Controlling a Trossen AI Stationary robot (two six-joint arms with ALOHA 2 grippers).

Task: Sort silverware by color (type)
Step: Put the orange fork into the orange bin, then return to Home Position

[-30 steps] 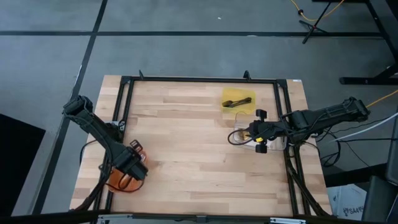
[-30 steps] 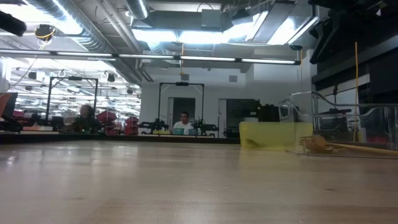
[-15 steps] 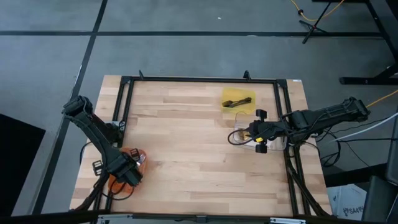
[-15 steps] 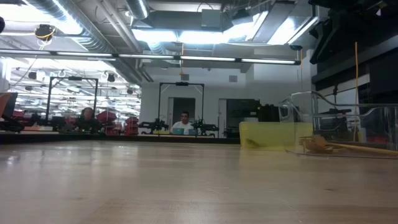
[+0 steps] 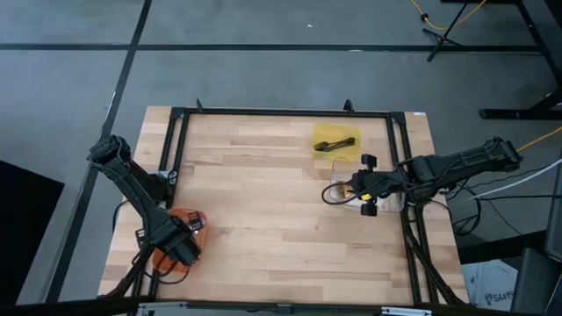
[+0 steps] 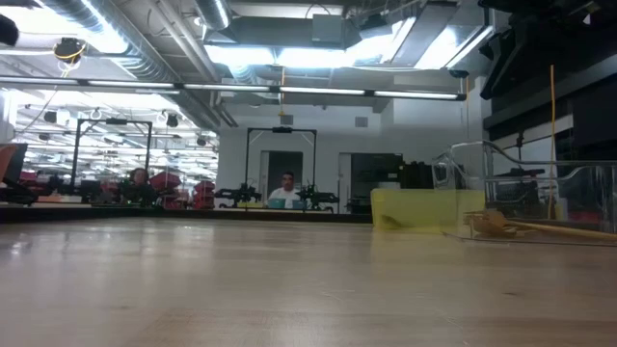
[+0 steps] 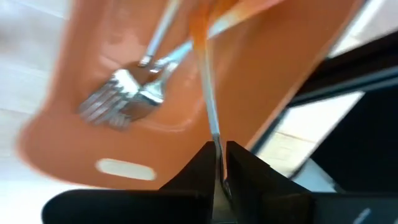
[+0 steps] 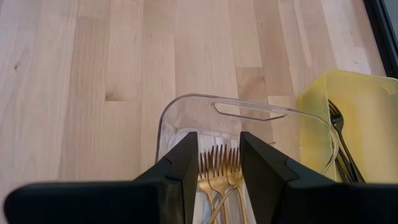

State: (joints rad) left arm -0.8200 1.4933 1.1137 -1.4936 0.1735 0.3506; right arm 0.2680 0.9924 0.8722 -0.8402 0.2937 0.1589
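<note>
**Mia:** So, is the sorting almost done?

**Ben:** I think so. No loose silverware shows on the table (image 5: 263, 202) from above. The silver forks (image 7: 121, 102) lie in the orange tray (image 5: 180, 237) at the lower left of the high view. The gold forks (image 8: 221, 171) lie in the clear tray (image 8: 186, 121) at the right. The dark utensils (image 5: 337, 143) lie in the yellow tray (image 5: 325, 133) at the upper middle.

**Mia:** What is the left claw doing?

**Ben:** The left gripper (image 7: 217, 163) is right over the orange tray. Its fingers are pinched tight on one thin silver piece (image 7: 208, 106). That piece hangs over the tray, above the silver forks.

**Mia:** And the right claw?

**Ben:** The right gripper (image 8: 217, 155) waits over the clear tray. Its fingers stand a little apart, with the gold forks showing between them. It holds nothing.

**Mia:** So what is left?

**Ben:** My guess is just one thing. The left claw has to let go so the thin piece lands with the silver forks. After that, every color looks to be in its own tray.
</note>
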